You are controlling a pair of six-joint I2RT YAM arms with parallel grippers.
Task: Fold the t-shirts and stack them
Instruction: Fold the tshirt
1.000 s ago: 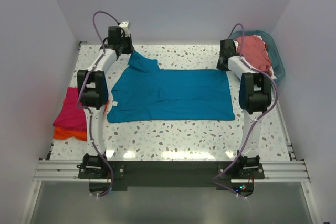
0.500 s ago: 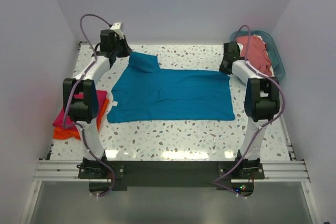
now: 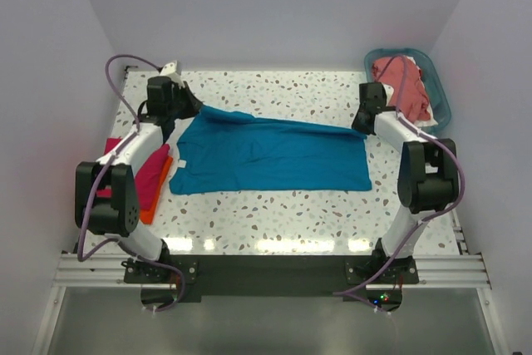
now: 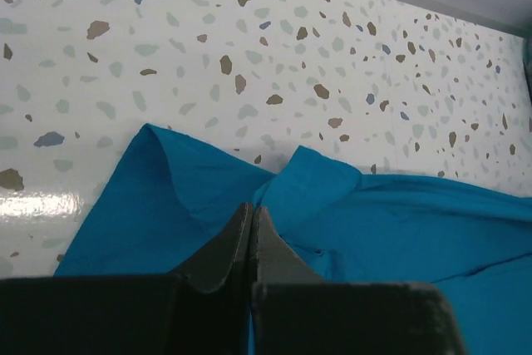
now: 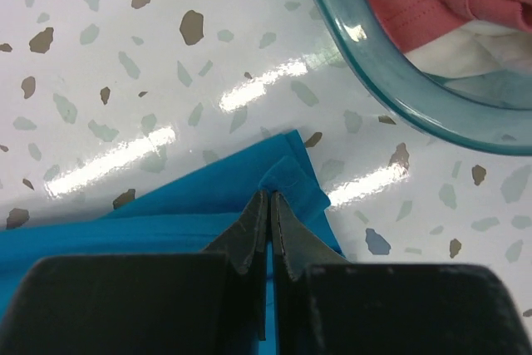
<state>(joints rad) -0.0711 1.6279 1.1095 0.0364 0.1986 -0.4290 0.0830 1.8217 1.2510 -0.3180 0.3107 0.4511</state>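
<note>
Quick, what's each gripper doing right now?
Left gripper: shut on the teal t-shirt, far left edge.
Right gripper: shut on the teal t-shirt, far right corner.

Left fingers [image 4: 221, 253] and right fingers [image 5: 246, 234] pinched shut with the arms bent.

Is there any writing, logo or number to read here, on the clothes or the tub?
None: no readable text anywhere.
The teal t-shirt, pink t-shirt, salmon t-shirt and basket all look plain but for a small white label on the teal t-shirt, with no brand or number showing.
</note>
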